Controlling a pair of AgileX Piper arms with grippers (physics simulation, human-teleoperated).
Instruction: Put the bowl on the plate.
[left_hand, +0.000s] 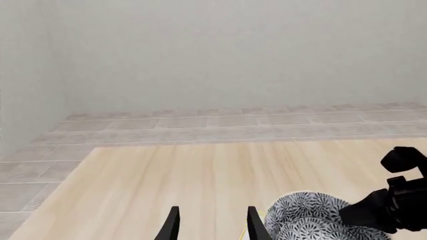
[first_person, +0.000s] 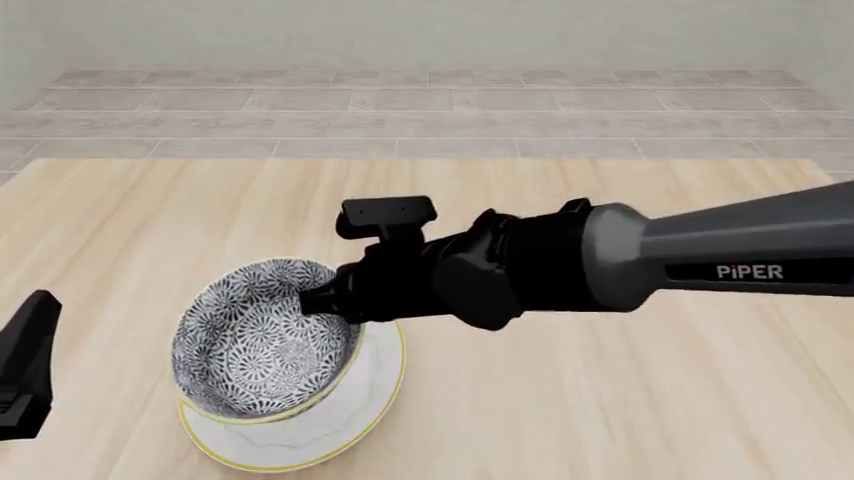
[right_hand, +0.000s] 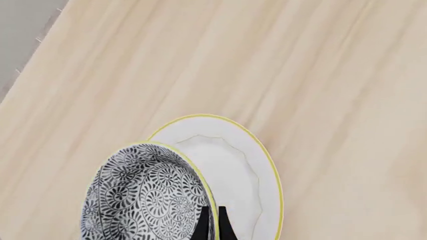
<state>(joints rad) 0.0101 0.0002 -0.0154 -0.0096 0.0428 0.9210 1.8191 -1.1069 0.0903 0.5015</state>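
The deep round bowl with the dark grey-and-white floral pattern (first_person: 263, 343) sits tilted over the plain white plate with a thin yellow rim (first_person: 375, 380), on the light wooden table (first_person: 601, 400); the right gripper (right_hand: 211, 222) is closed on the bowl's yellow rim, and the right wrist view shows its two fingers pinching that edge; the front view also shows the black fingers gripping it. The left gripper (left_hand: 210, 222) stands with jaws apart, holding nothing, just beside the bowl.
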